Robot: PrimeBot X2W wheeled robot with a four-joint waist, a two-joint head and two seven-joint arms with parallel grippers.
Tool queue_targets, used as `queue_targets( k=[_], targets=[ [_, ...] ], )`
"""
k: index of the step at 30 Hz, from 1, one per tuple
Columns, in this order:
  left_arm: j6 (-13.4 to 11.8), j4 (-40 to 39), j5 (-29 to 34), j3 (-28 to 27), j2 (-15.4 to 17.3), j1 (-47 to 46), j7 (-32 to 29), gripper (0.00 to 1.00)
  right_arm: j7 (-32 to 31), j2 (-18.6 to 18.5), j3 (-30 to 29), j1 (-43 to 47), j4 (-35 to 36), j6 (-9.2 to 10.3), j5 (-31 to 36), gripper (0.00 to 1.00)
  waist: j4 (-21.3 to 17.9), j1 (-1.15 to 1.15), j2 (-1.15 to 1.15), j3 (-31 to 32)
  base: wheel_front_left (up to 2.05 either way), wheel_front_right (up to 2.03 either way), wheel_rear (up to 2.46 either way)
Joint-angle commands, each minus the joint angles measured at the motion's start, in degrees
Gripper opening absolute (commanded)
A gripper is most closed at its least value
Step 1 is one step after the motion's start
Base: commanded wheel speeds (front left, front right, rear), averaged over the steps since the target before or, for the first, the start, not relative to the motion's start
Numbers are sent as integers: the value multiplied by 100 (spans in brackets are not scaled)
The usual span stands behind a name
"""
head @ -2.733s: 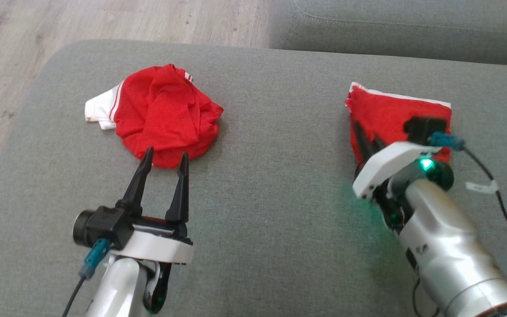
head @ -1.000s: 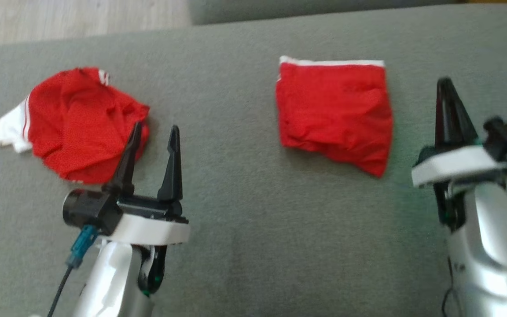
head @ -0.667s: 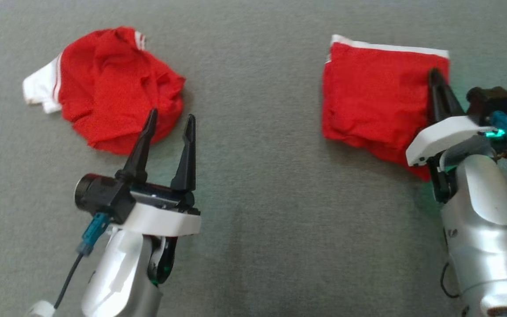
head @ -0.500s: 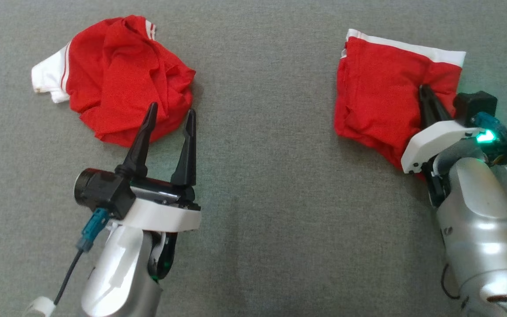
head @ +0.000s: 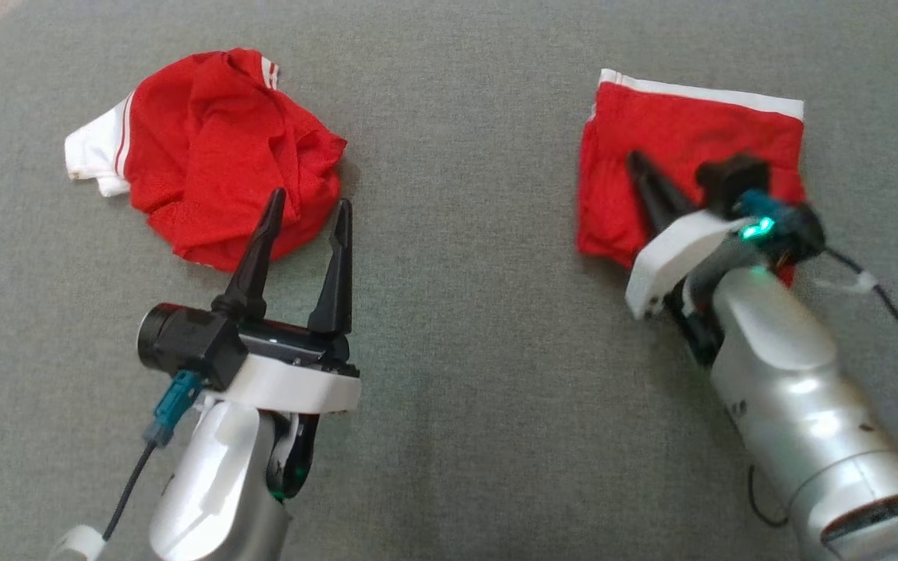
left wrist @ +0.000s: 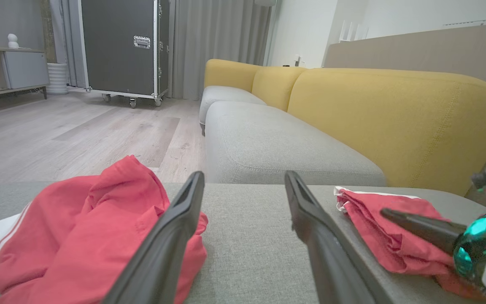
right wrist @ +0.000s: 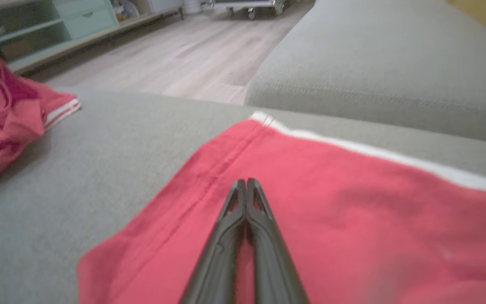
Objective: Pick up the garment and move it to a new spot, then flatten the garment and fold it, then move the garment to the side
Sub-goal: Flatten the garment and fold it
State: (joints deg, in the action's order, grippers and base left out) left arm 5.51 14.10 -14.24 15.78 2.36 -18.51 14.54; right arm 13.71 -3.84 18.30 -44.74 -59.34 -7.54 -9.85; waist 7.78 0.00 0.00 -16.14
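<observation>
A home living room: a grey-and-yellow sofa (left wrist: 395, 126), wood floor (left wrist: 78, 135), curtains (left wrist: 217, 42) and a sideboard (left wrist: 23, 69).

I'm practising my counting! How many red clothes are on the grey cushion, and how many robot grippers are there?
Red clothes: 2, the crumpled garment and the folded garment.
Grippers: 2, the left gripper, open, and the right gripper, shut, over the folded garment.
Total: 4.

1. Folded garment (head: 698, 132): red, with a white band along its far edge, lying flat as a rough rectangle on the grey cushion (head: 457, 327).
2. Crumpled garment (head: 215, 148): red with white striped trim, bunched in a heap, well apart from the first.
</observation>
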Motion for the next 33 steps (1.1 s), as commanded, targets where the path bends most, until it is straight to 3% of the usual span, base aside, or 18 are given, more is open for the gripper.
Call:
queue_targets(
  k=[1, 5, 13, 17, 26, 27, 28, 29, 33],
  targets=[
    [-32, -183, -64, -125, 52, -81, 46, 100, -123, 95, 271, 131, -22, 5, -128, 0, -3, 0, 0, 27, 0, 0, 0],
    [-32, -173, -51, -146, 52, -46, 46, 100, -366, 96, 815, 239, -287, 5, -244, 0, -25, 0, 0, 94, 0, 0, 0],
    [-30, -204, 35, -374, 52, 116, 46, 100, -4, 96, 900, 149, -108, 5, -826, 0, -292, 0, 0, 382, 0, 0, 0],
    [-33, -264, 58, -499, 52, 205, 46, 100, 116, 88, 513, 86, 145, 5, -772, 0, -512, 0, 0, 588, 0, 0, 0],
    [-64, -376, 61, -711, 52, 455, 46, 100, 128, -143, -929, 1021, 2003, 5, -57, 0, -1032, 0, 0, 1051, 0, 0, 0],
    [-70, -381, 59, -721, 52, 482, 46, 100, 128, -142, -1056, 1157, 2166, 5, 49, 7, -1076, 0, 0, 1087, 0, 0, 0],
    [-71, -383, 59, -730, 52, 508, 46, 100, 128, -137, -1183, 1297, 2333, 5, 158, 73, -1114, 0, 0, 1124, 0, 0, 0],
    [-73, -381, 60, -740, 52, 537, 46, 100, 128, -120, -1309, 1448, 2482, 5, 239, 100, -1146, 0, 0, 1162, 0, 0, 0],
    [-78, -380, 63, -781, 52, 626, 46, 100, 128, -41, -1530, 1907, 2828, 5, 435, 100, -1227, 0, 0, 1238, 0, 0, 0]
  ],
)
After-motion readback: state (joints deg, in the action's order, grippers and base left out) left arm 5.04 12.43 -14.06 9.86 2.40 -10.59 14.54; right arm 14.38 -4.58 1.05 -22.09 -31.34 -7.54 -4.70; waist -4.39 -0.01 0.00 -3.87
